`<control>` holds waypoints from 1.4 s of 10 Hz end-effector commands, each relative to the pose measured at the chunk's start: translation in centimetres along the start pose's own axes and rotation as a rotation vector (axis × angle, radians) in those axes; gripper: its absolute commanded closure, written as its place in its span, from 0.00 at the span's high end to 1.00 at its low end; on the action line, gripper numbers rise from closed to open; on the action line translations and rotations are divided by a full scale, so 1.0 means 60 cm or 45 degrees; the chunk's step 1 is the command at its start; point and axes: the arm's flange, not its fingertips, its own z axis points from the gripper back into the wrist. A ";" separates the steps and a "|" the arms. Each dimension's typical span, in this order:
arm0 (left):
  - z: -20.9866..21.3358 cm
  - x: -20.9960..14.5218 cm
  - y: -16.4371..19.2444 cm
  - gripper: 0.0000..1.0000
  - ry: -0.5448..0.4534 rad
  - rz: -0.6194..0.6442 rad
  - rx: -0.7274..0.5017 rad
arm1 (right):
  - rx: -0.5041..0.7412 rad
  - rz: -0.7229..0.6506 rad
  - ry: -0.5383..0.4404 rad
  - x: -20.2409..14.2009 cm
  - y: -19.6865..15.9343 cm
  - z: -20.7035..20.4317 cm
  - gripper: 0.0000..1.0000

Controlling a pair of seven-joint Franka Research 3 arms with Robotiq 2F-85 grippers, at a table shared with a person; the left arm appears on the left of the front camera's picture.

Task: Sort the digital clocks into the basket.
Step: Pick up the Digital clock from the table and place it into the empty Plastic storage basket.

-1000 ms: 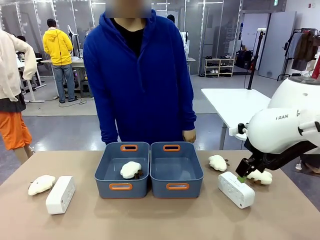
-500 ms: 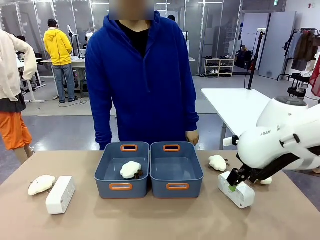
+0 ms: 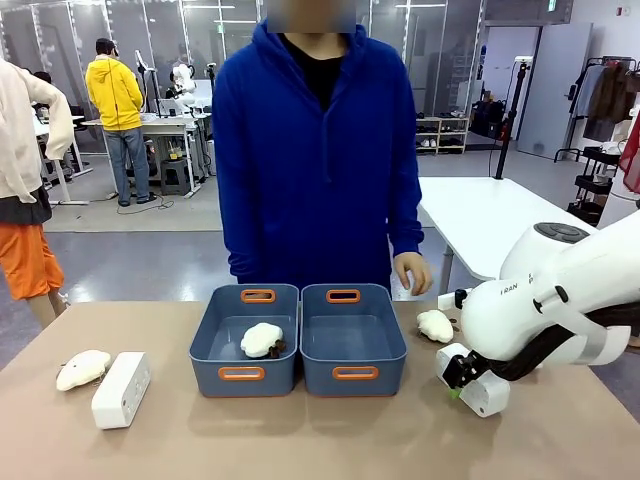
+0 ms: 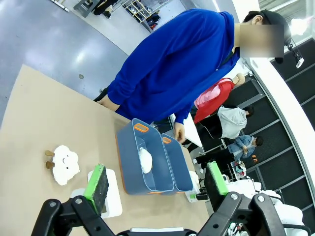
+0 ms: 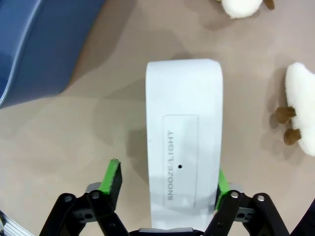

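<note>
A: Where is the clock (image 5: 184, 113)?
B: On the table (image 3: 320, 440), at 4 o'clock from the baskets (image 3: 350, 345). It is white and long, with round ends. Its top says SNOOZE/LIGHT.
A: Does the right gripper (image 5: 167, 172) have it?
B: Its green pads (image 5: 112, 177) sit on both sides. One touches it. The other has a gap, so no squeeze.
A: And the left gripper (image 4: 156, 172)?
B: Spread wide, holding nothing. The other clock (image 3: 121, 389) lies at 8 o'clock.

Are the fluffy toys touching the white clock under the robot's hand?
Apart. The right wrist view shows bare table between the clock and the fluffy toy beside it, and the other toy past its end.
</note>
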 end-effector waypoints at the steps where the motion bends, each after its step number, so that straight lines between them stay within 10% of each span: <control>1: -0.002 0.003 0.001 1.00 -0.014 0.005 -0.031 | -0.034 -0.046 -0.012 0.003 -0.004 -0.005 0.28; 2: -0.002 0.003 0.001 1.00 -0.014 0.005 -0.031 | -0.039 -0.051 -0.002 0.003 -0.006 -0.008 0.35; 3: -0.002 0.003 0.001 1.00 -0.014 0.005 -0.031 | -0.030 -0.061 -0.003 0.002 -0.008 -0.008 0.00; 7: -0.002 0.003 0.001 1.00 -0.014 0.005 -0.031 | 0.144 -0.018 -0.027 -0.029 -0.026 0.091 0.00; 10: -0.002 0.003 0.001 1.00 -0.014 0.005 -0.031 | 0.277 -0.104 -0.150 -0.142 -0.177 0.254 0.00; 14: -0.002 0.003 0.001 1.00 -0.014 0.005 -0.031 | 0.364 -0.278 -0.371 -0.232 -0.262 0.301 0.00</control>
